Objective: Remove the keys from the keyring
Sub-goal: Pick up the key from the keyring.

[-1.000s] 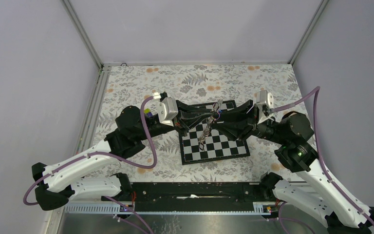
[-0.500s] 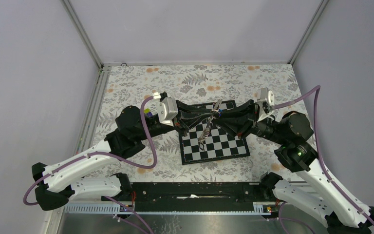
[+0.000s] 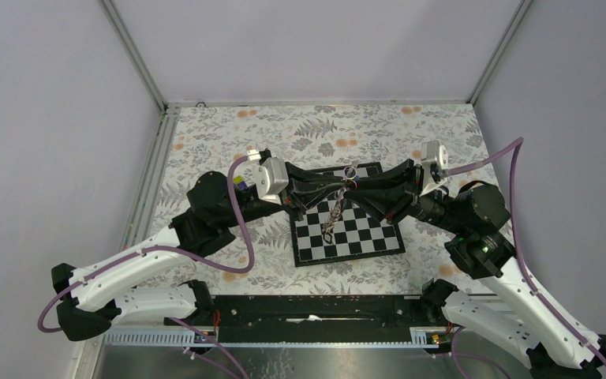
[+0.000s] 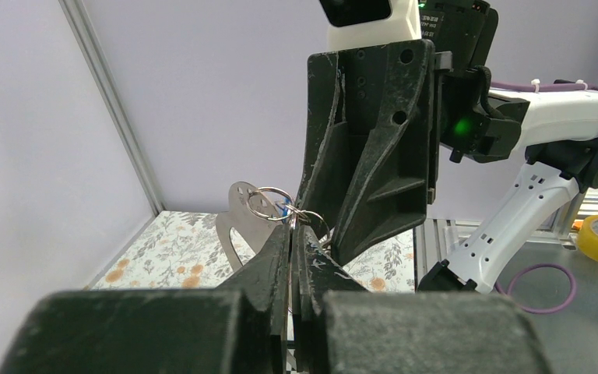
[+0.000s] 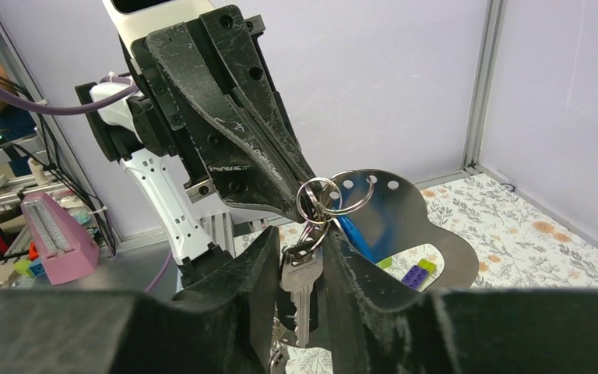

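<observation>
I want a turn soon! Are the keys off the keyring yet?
Not yet. Done: the keyring is lifted up, its strap dangling over the chessboard. In hand: the left gripper pinches it at the metal ring, and a key hangs between the right gripper fingers. Left: no key looks free, so all the sliding off.

top: fixed high behind the bases, looked down from afar, took in the whole table (image 3: pixel 205 142) | left wrist: close, looked along left fingers (image 4: pixel 269 269) at right gripper (image 4: pixel 317 232) | right wrist: close, looked along right fingers (image 5: pixel 253 269) at left gripper (image 5: pixel 300 206) | shared: all three saw the keyring (image 3: pixel 336 207) where the tips met
</observation>
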{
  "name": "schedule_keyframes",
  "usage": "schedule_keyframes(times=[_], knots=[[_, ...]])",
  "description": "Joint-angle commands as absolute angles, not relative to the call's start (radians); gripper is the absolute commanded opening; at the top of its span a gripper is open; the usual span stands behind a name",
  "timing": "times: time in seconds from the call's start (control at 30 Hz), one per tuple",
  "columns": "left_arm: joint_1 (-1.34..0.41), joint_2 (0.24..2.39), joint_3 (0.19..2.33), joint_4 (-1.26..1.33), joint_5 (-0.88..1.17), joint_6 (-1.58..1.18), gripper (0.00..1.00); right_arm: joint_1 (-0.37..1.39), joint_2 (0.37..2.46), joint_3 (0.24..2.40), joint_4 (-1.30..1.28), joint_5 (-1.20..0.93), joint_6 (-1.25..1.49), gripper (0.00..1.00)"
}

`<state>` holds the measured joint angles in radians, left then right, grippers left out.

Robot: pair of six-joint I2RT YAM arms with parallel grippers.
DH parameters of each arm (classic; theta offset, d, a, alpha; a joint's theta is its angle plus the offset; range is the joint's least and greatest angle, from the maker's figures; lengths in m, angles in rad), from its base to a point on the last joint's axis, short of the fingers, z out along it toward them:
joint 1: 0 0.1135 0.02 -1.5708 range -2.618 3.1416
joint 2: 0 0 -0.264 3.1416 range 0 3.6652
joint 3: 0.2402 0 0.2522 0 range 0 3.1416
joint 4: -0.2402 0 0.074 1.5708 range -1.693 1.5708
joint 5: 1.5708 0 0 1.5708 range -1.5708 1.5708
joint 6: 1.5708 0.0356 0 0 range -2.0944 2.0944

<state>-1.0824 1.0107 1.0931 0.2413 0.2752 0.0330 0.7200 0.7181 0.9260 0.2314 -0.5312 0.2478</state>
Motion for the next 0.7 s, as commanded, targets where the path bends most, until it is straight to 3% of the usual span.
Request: schedule_keyframes(times=[0.0,0.17,0.3,0.47,0.67], knots=[[-1.078,0.997,1.116,0.322,0.263,0.026,0.0,0.724,0.716,0.927,0.285,-0.511,0.259,0.29],[-1.078,0.991,1.116,0.321,0.254,0.029,0.0,0.723,0.713,0.929,0.257,-0.518,0.239,0.21],[-1.078,0.987,1.119,0.316,0.241,0.036,0.0,0.723,0.703,0.93,0.23,-0.523,0.226,0.21],[-1.078,0.979,1.118,0.322,0.224,0.044,0.0,0.724,0.696,0.921,0.227,-0.542,0.235,0.28],[-1.078,0.971,1.112,0.318,0.215,0.043,0.0,0.723,0.694,0.916,0.224,-0.545,0.247,0.16]])
